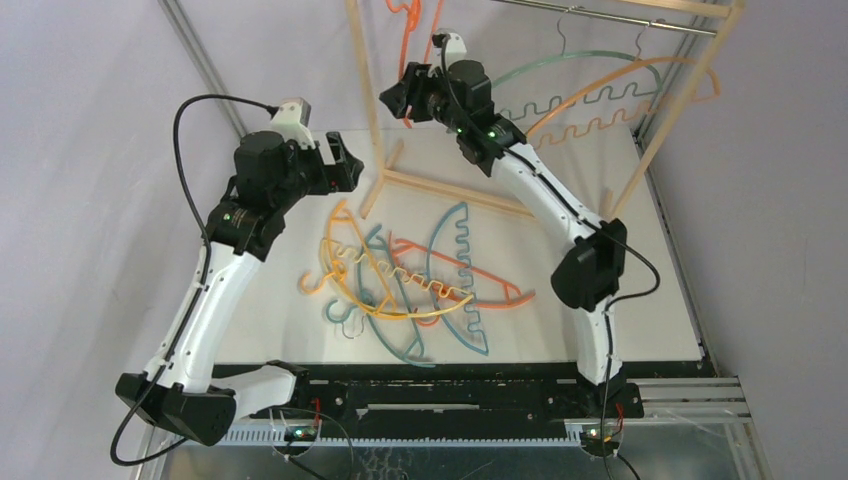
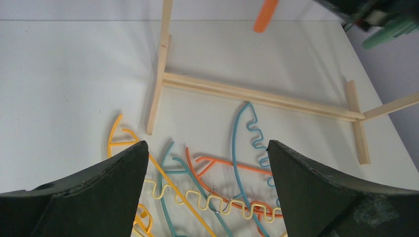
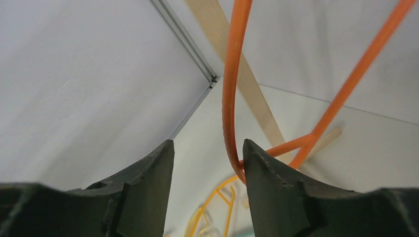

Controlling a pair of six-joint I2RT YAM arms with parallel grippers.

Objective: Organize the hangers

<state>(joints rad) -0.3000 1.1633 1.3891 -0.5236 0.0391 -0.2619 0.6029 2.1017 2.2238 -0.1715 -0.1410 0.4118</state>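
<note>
We are reaching our right claw [image 3: 207, 148] up beside the left upright of the wooden rack [image 1: 358, 50]. Its jaws are standing apart with the bright orange hanger [image 3: 229, 74] passing between them. The thin arm is leaning against the inner face of one finger [image 3: 276, 187] but nothing is pinching it, so the hanger seems to be hanging by its own hook, which is running out of view above. That would suit the job, since the metal rod [image 1: 600, 14] is where hangers belong: a teal hanger [image 1: 570, 58] and a pale orange hanger [image 1: 655, 70] are already dangling from it toward the right end. Our left claw [image 2: 207, 145] is hovering with its jaws spread wide, looking down on the tangled pile [image 1: 410, 280] of yellow, teal and orange hangers lying on the tabletop [image 1: 650, 310] in front of the rack's foot. We are judging that this spread is readying it for a pick, and that the wavy yellow hanger [image 2: 212, 200], lying on top, looks likeliest to come free without dragging the others.
</note>
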